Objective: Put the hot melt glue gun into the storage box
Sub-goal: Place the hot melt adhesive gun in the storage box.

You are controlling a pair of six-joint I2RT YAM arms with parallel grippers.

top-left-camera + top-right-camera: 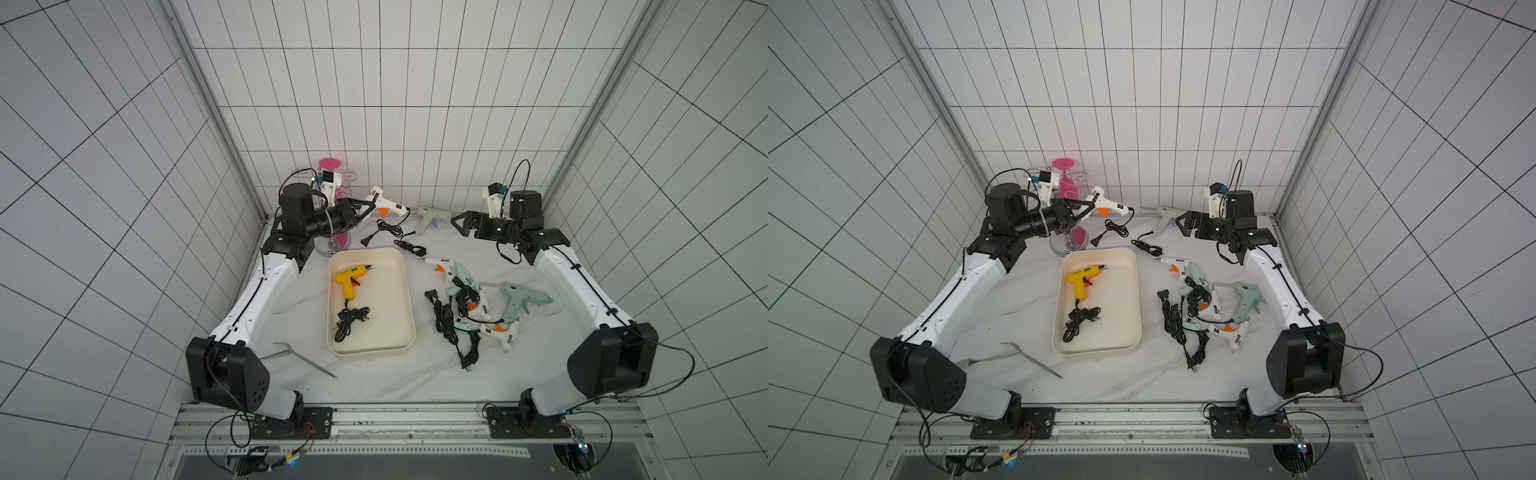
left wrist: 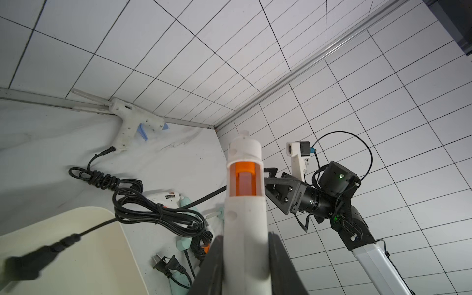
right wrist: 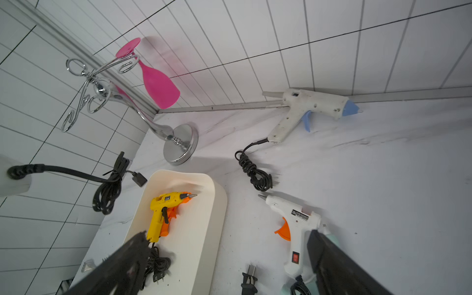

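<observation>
white hot melt glue gun, barrel clamped in the left tool, handle in plain view, held aloft beyond the far end of the storage box, cord dangling; right tool raised level, jaws wide, empty.

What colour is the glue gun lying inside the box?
The glue gun is yellow, with some orange. The right wrist view shows it best.

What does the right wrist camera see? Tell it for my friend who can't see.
A yellow gun and its cord lie in the cream box, just past the open right hand. A white gun lies on the table beside the box; a blue-trigger gun lies by the wall, near a chrome stand holding a pink glass.
</observation>
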